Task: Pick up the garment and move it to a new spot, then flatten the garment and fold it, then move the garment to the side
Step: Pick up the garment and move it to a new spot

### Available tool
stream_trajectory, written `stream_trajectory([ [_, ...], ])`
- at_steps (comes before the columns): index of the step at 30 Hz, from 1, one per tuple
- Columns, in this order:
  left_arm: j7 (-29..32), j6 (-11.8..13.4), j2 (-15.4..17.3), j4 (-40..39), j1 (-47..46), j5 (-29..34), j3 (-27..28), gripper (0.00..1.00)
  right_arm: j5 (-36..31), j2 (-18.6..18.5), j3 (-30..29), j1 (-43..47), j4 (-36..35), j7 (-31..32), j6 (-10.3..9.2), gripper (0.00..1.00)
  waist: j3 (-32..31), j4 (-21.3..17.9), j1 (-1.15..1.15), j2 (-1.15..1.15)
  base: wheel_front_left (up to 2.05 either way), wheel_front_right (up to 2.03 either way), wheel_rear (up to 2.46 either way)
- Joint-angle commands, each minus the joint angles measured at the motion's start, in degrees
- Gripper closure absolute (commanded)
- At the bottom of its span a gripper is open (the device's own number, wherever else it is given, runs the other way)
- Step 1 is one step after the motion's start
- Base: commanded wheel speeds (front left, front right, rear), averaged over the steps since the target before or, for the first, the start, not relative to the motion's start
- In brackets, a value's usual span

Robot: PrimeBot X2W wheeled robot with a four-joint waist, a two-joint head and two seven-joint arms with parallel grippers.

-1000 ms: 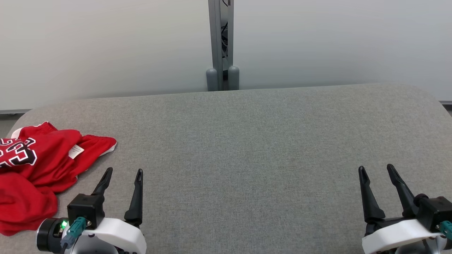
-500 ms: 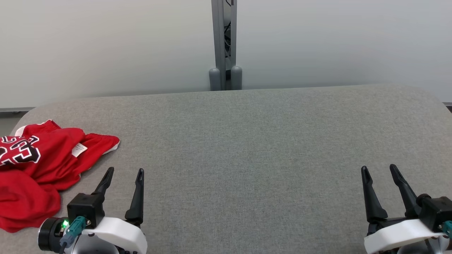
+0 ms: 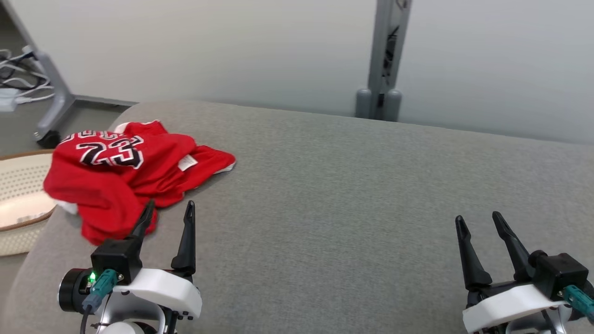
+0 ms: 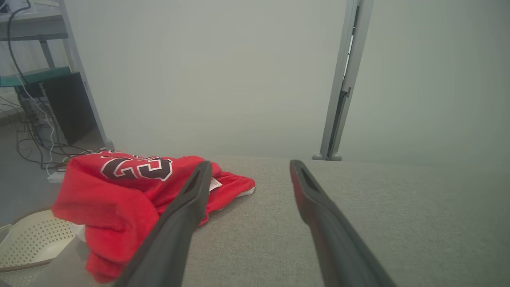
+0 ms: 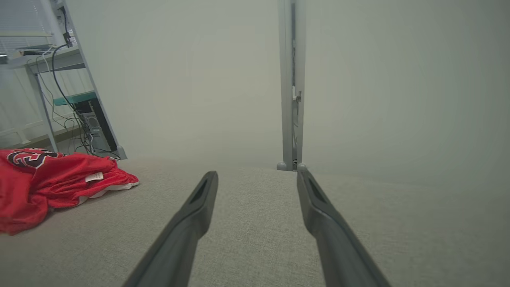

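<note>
The crumpled red sports jersey [image 3: 120, 181] is bunched so much that its outline, sleeves and neck cannot be made out. A row of lettering above the number is creased and unreadable, and the print on its small white label is too small to read. In the head view the left finger of the left hand [image 3: 169, 205] crosses the jersey's near fold and hides part of it. Whether finger and cloth touch cannot be told. In the right wrist view the jersey is cut off by the left border and only a scrap of the number shows. The cream perforated basket [image 3: 18, 195] below the worktop's left edge is cut off by the picture's left border. Both wrist views are hazy toward the back.

The jersey is bright red mesh-like cloth with white trim. It bears a black "23" outlined in white, and the label faces up near the middle. It lies in a loose heap on the far left corner of the grey fabric-covered worktop [image 3: 325, 195], its left side reaching the edge above the basket.

The left hand has its fingers spread, holding nothing. The right hand [image 3: 478, 217], well apart from the jersey over bare worktop, is spread and empty too.
</note>
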Motion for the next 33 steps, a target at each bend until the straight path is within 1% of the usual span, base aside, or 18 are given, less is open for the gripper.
stream_trajectory([
  [1, -0.3, 0.2, 0.4, 0.3, -1.2, -0.5, 0.2, 0.0, 0.1, -0.3, 0.3, -0.7, 0.0, -0.4, 0.1, 0.0, 0.0, 6.4, 0.0, 0.0, 0.0, 0.0, 0.0],
  [8, -0.4, 1.3, 1.2, 0.9, 0.0, -0.5, 1.0, 0.0, 0.6, -0.4, 1.2, -1.6, 0.5, -0.7, 0.1, 0.0, -0.2, 15.0, 0.0, 0.0, 0.0, 0.0, 0.0],
  [13, -1.5, 3.1, 1.4, -0.4, 1.9, -1.2, 3.3, 0.0, 0.4, -0.4, 3.9, -4.1, 1.4, 0.0, 0.08, 0.0, 1.2, 15.9, 0.0, 0.0, 0.0, 0.0, 0.0],
  [20, -2.2, 4.1, 1.7, -1.6, 3.5, -1.4, 4.2, 0.0, 0.5, -0.4, 5.4, -6.7, 3.1, -0.5, 0.07, 0.0, 2.0, 16.2, 0.0, 0.0, 0.0, 0.0, 0.0],
  [28, -2.2, 4.3, 2.0, -2.0, 3.3, -1.7, 4.0, 0.0, 0.7, -0.4, 5.5, -7.5, 4.8, -1.3, 0.07, 0.0, 2.0, 16.2, 0.0, 0.0, 0.0, 0.0, 0.0],
  [33, -2.0, 4.0, 2.3, -2.2, 2.6, -1.8, 3.6, 0.0, 1.0, -0.4, 5.3, -7.0, 5.2, -1.7, 0.07, 0.0, 1.7, 16.0, 0.0, 0.0, 0.0, 0.0, 0.0],
])
